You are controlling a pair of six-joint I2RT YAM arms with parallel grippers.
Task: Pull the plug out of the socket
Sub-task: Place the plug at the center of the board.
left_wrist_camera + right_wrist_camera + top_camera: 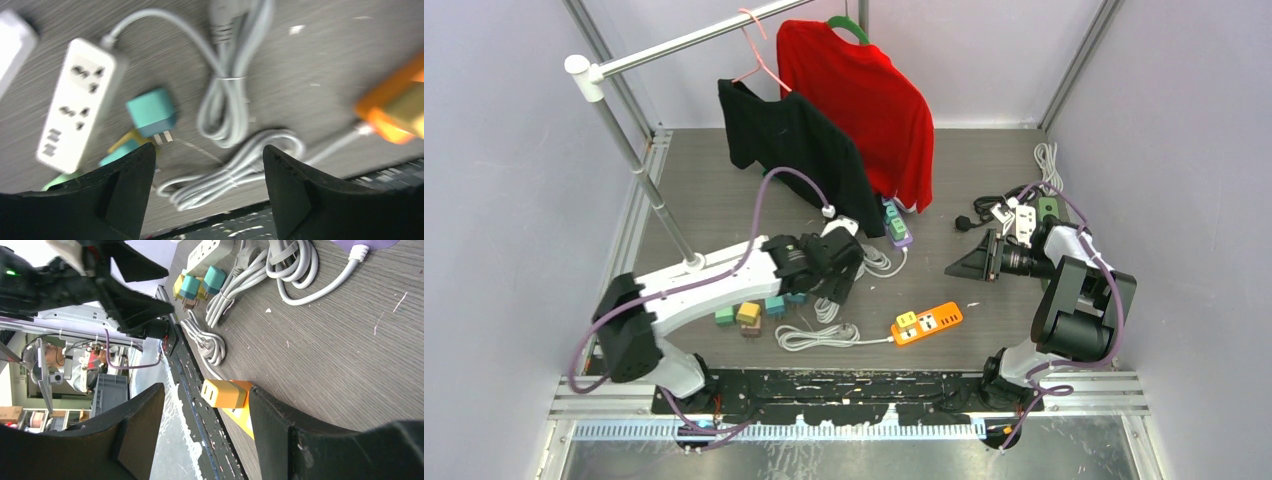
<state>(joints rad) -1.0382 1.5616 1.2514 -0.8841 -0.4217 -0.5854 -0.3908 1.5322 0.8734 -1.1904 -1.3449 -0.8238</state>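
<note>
Nearest the table's (984,180) front edge lies the orange power strip (936,319), with the yellow plug (906,321) seated in its left end. It sits to the right of the left gripper (849,268) and closer to the bases. That gripper hangs over a white power strip (80,100) and a loose teal plug (152,112), its jaws wide apart and empty. In its wrist view we find the orange strip blurred and cut off at the right border. Coiled grey cables (819,335) crowd the strip's left side. The right gripper (959,266) hovers farther back, jaws parted on nothing, with bare tabletop between it and the strip. Beyond, a black shirt (794,150) and a red shirt (864,100) hide part of a purple power strip (898,228).
</note>
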